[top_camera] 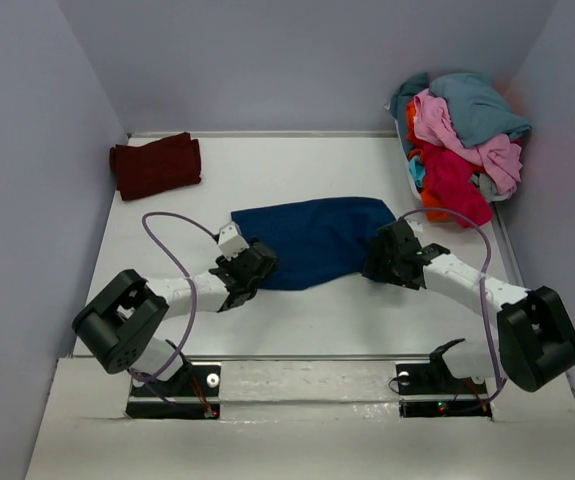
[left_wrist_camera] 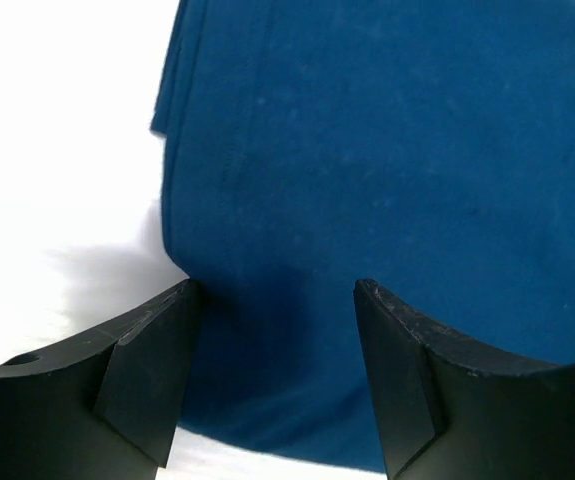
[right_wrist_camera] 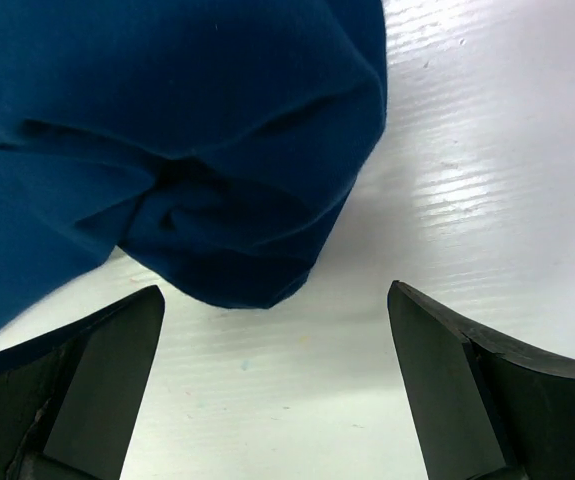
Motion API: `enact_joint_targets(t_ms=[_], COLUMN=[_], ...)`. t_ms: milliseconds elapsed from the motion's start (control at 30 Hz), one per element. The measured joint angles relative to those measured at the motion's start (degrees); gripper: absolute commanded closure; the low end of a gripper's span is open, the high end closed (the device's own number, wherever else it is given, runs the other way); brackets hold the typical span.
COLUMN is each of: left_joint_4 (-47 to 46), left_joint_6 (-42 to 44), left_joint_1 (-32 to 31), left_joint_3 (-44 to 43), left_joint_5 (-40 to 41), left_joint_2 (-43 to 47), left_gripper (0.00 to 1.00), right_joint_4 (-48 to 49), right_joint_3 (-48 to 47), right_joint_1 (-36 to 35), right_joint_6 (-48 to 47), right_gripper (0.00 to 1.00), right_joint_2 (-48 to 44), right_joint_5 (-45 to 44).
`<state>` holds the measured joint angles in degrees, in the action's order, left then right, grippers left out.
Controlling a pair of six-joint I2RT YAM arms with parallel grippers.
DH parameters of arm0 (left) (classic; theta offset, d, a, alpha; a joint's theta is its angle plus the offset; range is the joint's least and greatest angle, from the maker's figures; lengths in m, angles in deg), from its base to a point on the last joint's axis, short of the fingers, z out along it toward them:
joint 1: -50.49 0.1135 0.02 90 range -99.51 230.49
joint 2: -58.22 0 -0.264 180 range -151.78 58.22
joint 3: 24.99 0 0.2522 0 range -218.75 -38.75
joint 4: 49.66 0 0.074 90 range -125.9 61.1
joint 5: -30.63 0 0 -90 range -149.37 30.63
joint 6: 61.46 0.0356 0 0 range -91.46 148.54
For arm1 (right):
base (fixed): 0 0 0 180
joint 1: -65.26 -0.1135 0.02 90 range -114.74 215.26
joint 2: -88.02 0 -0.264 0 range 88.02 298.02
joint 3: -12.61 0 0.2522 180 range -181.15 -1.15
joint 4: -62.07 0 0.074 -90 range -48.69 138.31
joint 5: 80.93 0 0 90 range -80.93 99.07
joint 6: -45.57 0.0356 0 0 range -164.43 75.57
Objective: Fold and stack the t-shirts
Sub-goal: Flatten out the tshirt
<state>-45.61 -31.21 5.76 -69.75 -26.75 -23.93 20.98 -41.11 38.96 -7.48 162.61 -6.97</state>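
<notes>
The navy shirt (top_camera: 312, 240) lies mid-table (top_camera: 367, 330), the left gripper (left_wrist_camera: 277, 290) spread wide over its 8 o'clock edge, the right gripper (right_wrist_camera: 274, 288) gaping at its 3 o'clock corner, both holding nothing; maroon shirt (top_camera: 157, 165) at 10 o'clock, shirt pile (top_camera: 462, 140) at 2.

Reaching inward: left gripper (top_camera: 257, 263) jaws apart; right gripper (top_camera: 384, 256) jaws spread wide.

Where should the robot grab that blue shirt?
The blue shirt lies flat, so only edges and folds offer something to pinch. Probably its two ends: the left gripper on the flat left edge, the right gripper on the bunched right corner, each from its own side.
</notes>
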Motion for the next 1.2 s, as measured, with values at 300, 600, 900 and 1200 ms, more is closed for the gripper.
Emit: enact_joint_targets(t_ms=[300, 600, 900, 1200], left_joint_4=[-4.7, -4.5, -0.5, 10.4], left_joint_6=[-0.1, -0.5, -1.4, 0.0], left_joint_1=[-0.2, -0.2, -0.3, -1.3], left_joint_3=[-2.5, -2.3, -0.7, -4.7], left_joint_5=[1.0, 0.6, 0.2, 5.3], left_joint_2=[-4.8, -4.8, -1.7, 11.6], left_gripper=[0.26, 0.53, 0.94, 0.94], right_joint_4=[5.5, 8.0, 7.2, 0.0], right_joint_3=[0.3, -1.1, -2.0, -8.5], right_joint_1=[0.0, -0.3, -0.7, -1.2], right_joint_6=[0.4, -0.3, -0.3, -1.4], right_gripper=[0.45, 0.85, 0.93, 0.93], right_joint_2=[5.2, 7.3, 6.6, -1.8], right_joint_5=[1.4, 1.5, 1.4, -1.5])
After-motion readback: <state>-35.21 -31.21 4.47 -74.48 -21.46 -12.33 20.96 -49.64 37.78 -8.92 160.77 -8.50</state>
